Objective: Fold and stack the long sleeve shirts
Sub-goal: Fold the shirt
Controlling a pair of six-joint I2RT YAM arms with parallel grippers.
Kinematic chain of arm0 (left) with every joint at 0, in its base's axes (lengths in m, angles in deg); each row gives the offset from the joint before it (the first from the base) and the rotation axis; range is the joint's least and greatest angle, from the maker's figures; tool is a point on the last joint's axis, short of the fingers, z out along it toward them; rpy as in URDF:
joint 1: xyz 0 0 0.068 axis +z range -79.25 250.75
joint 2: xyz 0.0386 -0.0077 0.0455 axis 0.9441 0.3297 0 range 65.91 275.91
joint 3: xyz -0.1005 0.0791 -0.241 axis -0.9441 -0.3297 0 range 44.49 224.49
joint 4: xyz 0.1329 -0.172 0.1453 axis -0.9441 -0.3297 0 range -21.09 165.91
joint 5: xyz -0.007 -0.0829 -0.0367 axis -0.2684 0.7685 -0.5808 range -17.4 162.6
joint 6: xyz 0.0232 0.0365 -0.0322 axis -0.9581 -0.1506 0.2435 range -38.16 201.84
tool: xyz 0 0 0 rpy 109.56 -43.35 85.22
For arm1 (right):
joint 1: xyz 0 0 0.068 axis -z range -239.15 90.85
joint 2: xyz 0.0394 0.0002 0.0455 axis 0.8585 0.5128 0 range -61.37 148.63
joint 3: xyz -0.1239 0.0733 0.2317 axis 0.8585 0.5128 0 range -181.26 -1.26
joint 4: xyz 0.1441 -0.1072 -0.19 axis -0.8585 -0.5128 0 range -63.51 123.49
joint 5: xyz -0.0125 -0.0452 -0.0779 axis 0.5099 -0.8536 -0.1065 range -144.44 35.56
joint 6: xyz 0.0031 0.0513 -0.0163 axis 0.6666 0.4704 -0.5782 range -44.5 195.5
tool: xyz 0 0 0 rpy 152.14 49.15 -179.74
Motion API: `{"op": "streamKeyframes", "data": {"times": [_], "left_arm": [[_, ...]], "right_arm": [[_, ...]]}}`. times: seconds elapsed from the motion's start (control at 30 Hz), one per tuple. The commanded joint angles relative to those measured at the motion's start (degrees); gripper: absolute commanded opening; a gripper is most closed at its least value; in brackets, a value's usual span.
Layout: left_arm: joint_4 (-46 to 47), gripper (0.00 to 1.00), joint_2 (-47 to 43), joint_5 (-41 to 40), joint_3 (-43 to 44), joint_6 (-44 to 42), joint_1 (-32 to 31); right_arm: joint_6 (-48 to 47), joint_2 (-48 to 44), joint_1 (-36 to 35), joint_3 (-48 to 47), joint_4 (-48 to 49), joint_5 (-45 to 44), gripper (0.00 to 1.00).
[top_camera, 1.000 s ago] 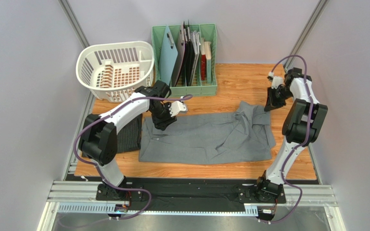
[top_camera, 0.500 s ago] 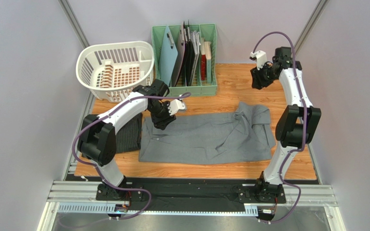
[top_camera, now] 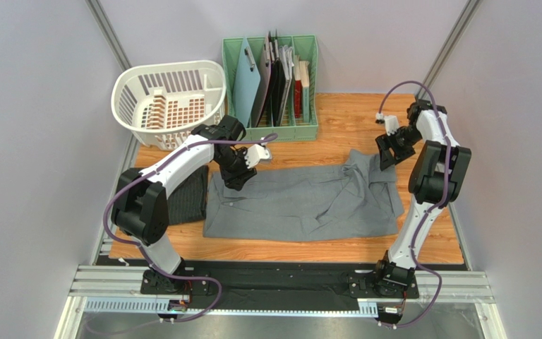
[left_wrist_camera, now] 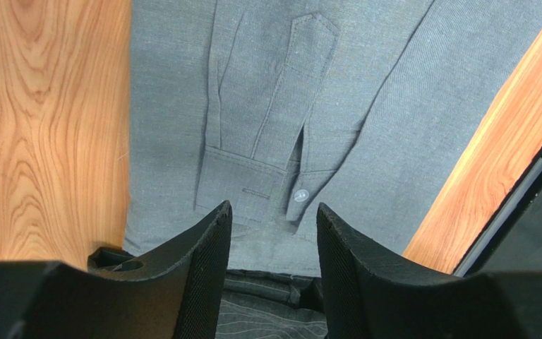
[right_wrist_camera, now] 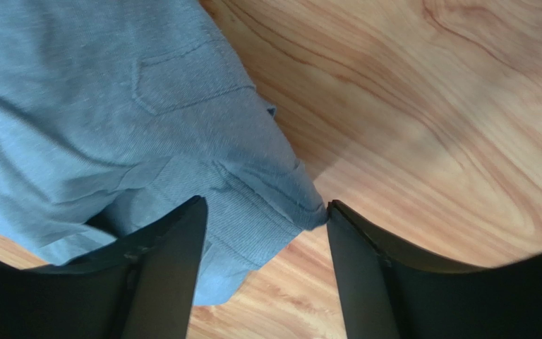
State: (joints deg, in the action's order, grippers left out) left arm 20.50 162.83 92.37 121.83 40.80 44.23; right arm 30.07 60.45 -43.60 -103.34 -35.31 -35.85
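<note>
We see the grey shirt [top_camera: 302,201] spread across the middle of the overhead frame, running left to right on the wooden table [top_camera: 351,116]. Its right end is rumpled and doubled over itself. The dark pinstriped shirt [top_camera: 190,198] lies at the grey one's left edge, touching it and partly hidden under the left arm.

The left gripper [top_camera: 237,181] sits low over the upper left corner of the grey shirt. In its wrist view the jaws stand moderately apart with nothing pinched between them. Beyond the tips the cloth lies flat, with a sleeve cuff [left_wrist_camera: 249,185] and its pale button [left_wrist_camera: 299,192] in the centre of the frame. A strip of pinstriped fabric shows at the bottom edge.

The right gripper [top_camera: 385,157] is at the upper right corner of the grey shirt, over the rumpled end. Its wrist view shows the jaws spread wide. A folded corner of grey cloth lies in the gap below them, but we cannot tell whether the tips touch it.

At the top of the overhead frame stand a white basket [top_camera: 169,92] and — just to its right — a green file rack [top_camera: 270,127].
</note>
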Motion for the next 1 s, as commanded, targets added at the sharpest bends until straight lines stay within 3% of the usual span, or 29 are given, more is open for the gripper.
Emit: {"op": "streamKeyframes", "data": {"times": [0.0,0.07,0.1,0.17,0.37,0.47,0.63,0.83,0.97], "left_arm": [[-1.10,0.54,-2.18,1.33,1.50,-0.71,0.51],[-1.45,0.54,-2.18,0.98,1.58,-0.89,0.60],[-1.53,0.54,-2.53,0.80,1.58,-0.97,0.68],[-1.62,0.54,-2.79,0.62,1.58,-1.06,1.03],[-2.06,0.54,-3.06,1.15,2.37,-0.36,1.04],[-1.80,0.53,-3.14,2.37,3.25,0.87,1.30],[0.92,0.53,-5.86,6.86,3.78,5.17,2.62],[4.88,0.57,-10.61,5.90,3.43,6.23,2.62],[7.25,0.58,-13.51,7.30,2.64,6.76,2.62]], "right_arm": [[-0.28,3.24,-0.61,-3.81,1.47,-1.28,0.46],[1.30,4.82,-0.70,-8.10,1.30,0.21,0.26],[1.74,4.74,-0.96,-9.00,1.38,1.00,0.23],[1.14,3.00,-1.40,-10.32,1.73,3.11,0.18],[-4.57,-4.21,-4.65,-6.30,7.69,6.90,0.15],[-6.07,-9.74,-6.41,-0.77,15.33,9.88,0.00],[-5.90,-20.63,-11.06,10.30,31.59,13.84,0.00],[-11.42,-27.85,-17.56,16.55,34.95,15.95,0.02],[-18.18,-34.87,-21.34,25.75,36.53,19.46,0.02]]}}
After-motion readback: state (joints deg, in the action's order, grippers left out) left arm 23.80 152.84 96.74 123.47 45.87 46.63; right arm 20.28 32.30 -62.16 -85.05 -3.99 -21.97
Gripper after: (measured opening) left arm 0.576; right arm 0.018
